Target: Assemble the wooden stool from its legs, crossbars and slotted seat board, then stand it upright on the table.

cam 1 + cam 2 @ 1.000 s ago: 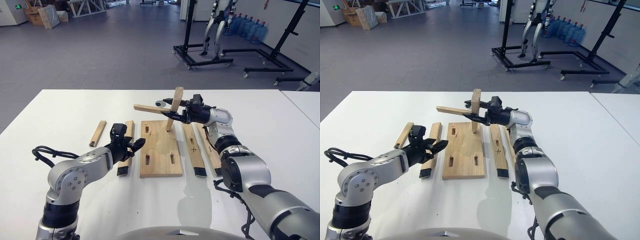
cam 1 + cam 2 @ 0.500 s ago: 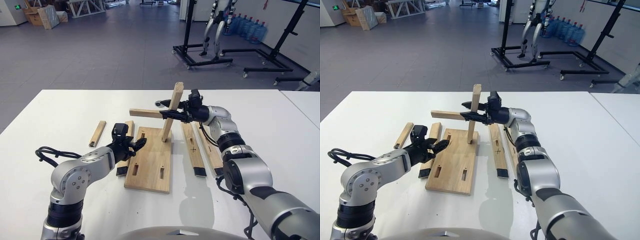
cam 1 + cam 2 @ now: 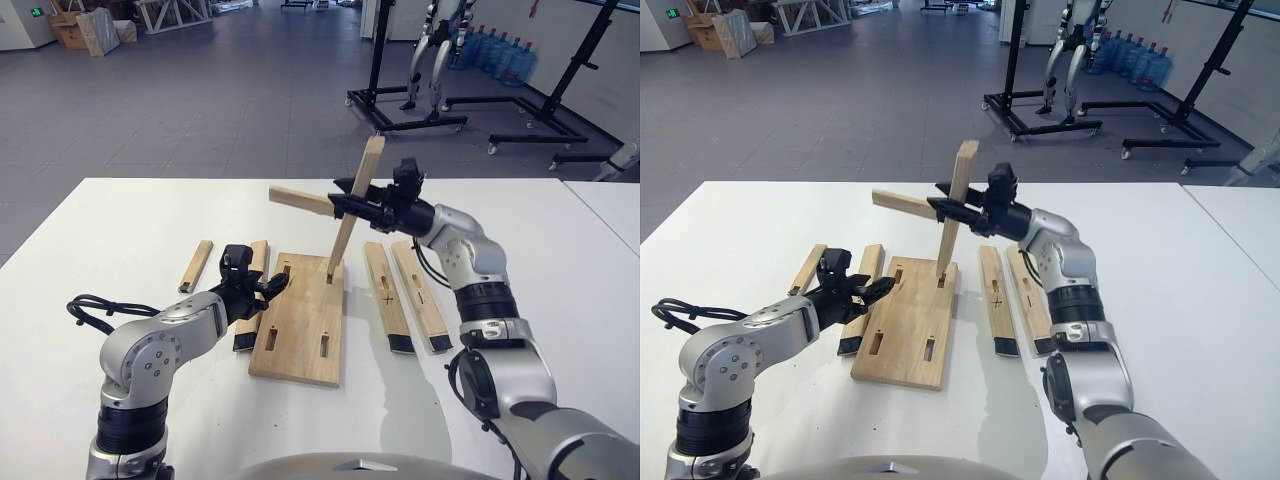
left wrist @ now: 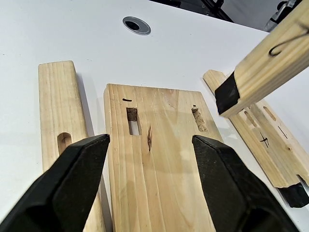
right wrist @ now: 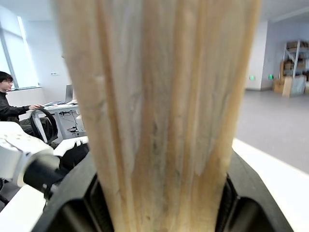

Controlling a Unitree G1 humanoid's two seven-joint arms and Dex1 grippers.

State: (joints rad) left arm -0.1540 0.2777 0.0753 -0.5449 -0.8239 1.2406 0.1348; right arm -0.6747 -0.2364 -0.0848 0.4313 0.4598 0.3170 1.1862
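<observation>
Left gripper (image 3: 264, 289) is low and close, with its two fingers (image 4: 72, 188) spread wide and holding nothing. One finger is over a flat leg (image 4: 58, 101). The other is over the far left part of the seat board (image 3: 300, 335). The seat board lies flat on the white table (image 3: 120, 230) and has four slots.

Just right of the board, two more legs lie side by side, an inner leg (image 3: 387, 300) and an outer leg (image 3: 424, 297). One short crossbar (image 3: 196, 265) lies off to the left.

Farther back, the right gripper (image 3: 358, 207) pinches the fourth leg (image 3: 345, 235) up in the air. This leg leans, with its low end by the far right slot. I cannot tell if it touches. A second crossbar (image 3: 300, 200) sticks out of it to the left.
</observation>
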